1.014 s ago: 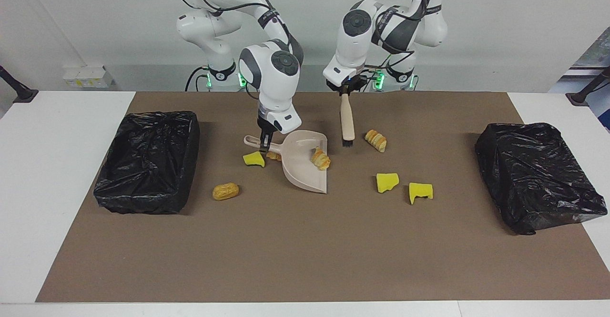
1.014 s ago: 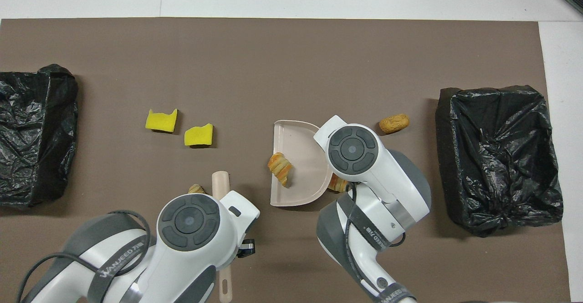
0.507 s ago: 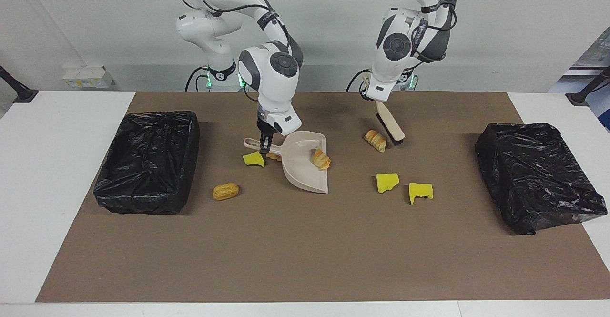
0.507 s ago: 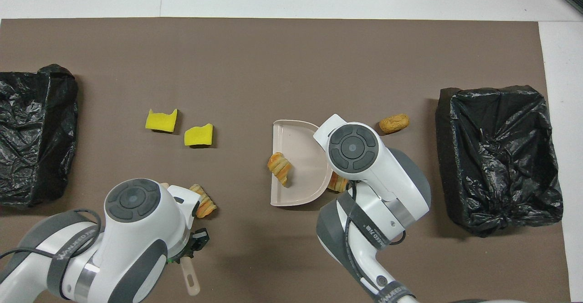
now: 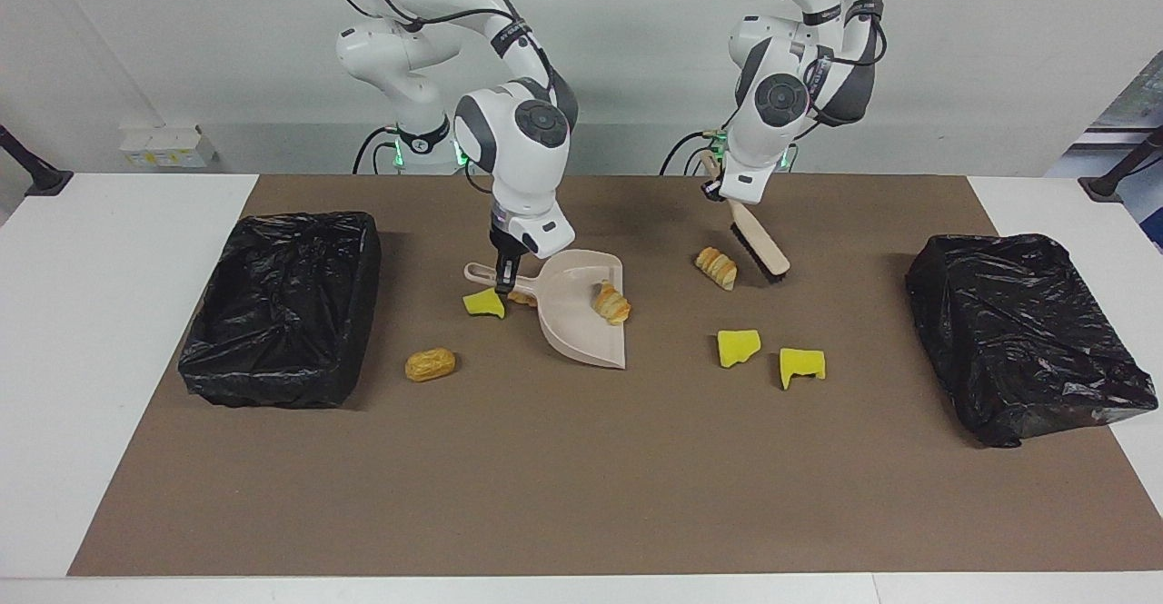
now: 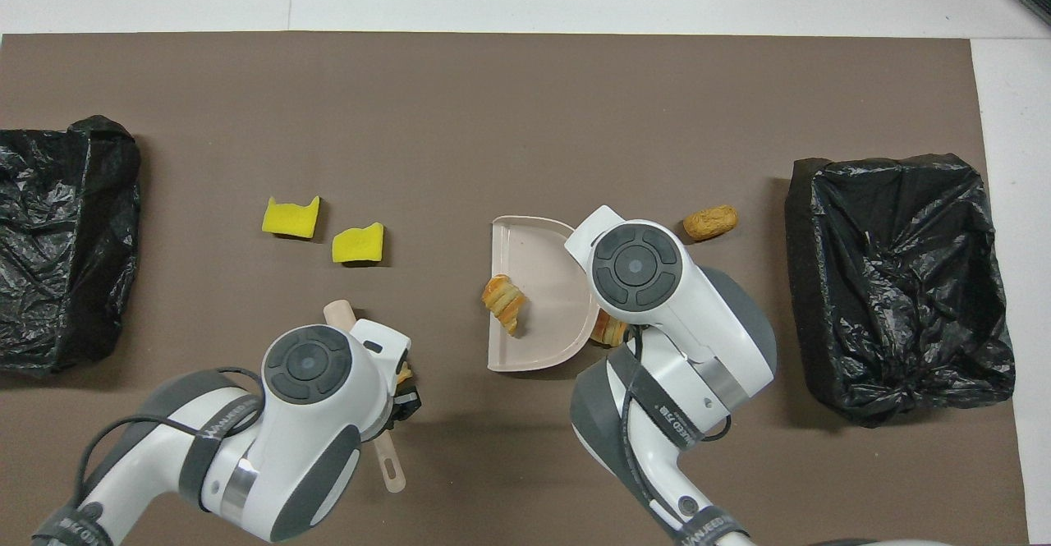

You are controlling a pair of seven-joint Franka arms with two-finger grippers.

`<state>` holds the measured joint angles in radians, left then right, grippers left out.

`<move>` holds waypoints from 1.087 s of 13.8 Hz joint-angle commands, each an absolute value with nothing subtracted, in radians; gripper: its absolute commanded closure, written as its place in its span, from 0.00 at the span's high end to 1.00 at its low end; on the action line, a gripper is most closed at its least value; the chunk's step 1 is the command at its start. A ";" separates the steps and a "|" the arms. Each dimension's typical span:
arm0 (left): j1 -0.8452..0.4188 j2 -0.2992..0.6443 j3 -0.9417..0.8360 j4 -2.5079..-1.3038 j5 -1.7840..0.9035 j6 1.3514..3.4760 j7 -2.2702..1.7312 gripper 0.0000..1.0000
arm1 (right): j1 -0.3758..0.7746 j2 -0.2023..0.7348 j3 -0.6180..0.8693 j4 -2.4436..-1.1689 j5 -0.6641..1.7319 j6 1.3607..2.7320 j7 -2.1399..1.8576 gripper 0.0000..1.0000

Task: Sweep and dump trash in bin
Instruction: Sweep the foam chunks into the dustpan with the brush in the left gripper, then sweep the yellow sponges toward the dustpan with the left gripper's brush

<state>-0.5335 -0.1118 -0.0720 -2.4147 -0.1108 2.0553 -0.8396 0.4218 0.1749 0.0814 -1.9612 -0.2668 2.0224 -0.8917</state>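
Note:
My right gripper is shut on the handle of the beige dustpan, which rests on the brown mat with one croissant bit in it. A yellow wedge and a bread bit lie by the handle. My left gripper is shut on the brush, held tilted, its head low beside another croissant bit, toward the left arm's end. Two yellow wedges lie farther from the robots. A bread roll lies toward the right arm's end.
A bin lined with a black bag stands at the right arm's end of the mat, a second one at the left arm's end. In the overhead view the arms cover the handle of the dustpan and most of the brush.
My left arm has swung the brush from between the dustpan and the loose croissant bit to that bit's side toward the left arm's end. The right arm and dustpan have stayed put.

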 commanded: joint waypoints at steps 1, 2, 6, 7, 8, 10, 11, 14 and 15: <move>-0.610 -0.034 -0.066 -2.309 -0.097 2.104 -0.797 0.00 | 0.411 0.187 0.087 -1.948 -0.261 2.033 -0.923 0.00; -0.633 -0.012 -0.067 -2.277 -0.101 2.121 -0.757 0.00 | 0.411 0.186 0.087 -1.948 -0.261 2.034 -0.923 0.00; -0.742 0.006 -0.074 -2.247 -0.124 2.160 -0.644 0.00 | 0.411 0.186 0.087 -1.948 -0.261 2.034 -0.923 0.00; -0.761 0.009 -0.074 -2.234 -0.139 2.183 -0.628 0.00 | 0.411 0.186 0.087 -1.948 -0.261 2.034 -0.923 0.00; -0.778 0.012 -0.074 -2.227 -0.141 2.184 -0.623 0.00 | 0.411 0.186 0.087 -1.950 -0.261 2.034 -0.923 0.00; -0.805 0.015 -0.074 -2.206 -0.143 2.184 -0.615 0.00 | 0.411 0.186 0.087 -1.950 -0.261 2.033 -0.925 0.00; -0.814 0.021 -0.074 -2.185 -0.144 2.175 -0.615 0.00 | 0.410 0.186 0.087 -1.950 -0.261 2.033 -0.925 0.00; -0.790 -0.001 -0.060 -2.151 -0.146 2.110 -0.620 0.00 | 0.410 0.186 0.087 -1.950 -0.261 2.031 -0.925 0.00; -0.761 -0.015 -0.060 -2.123 -0.146 2.070 -0.620 0.00 | 0.411 0.186 0.087 -1.950 -0.261 2.031 -0.925 0.00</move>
<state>-0.7905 -0.0028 -0.0745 -2.1711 -0.1270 2.1406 -0.6445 0.4210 0.1768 0.0814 -1.9605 -0.2668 2.0224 -0.8917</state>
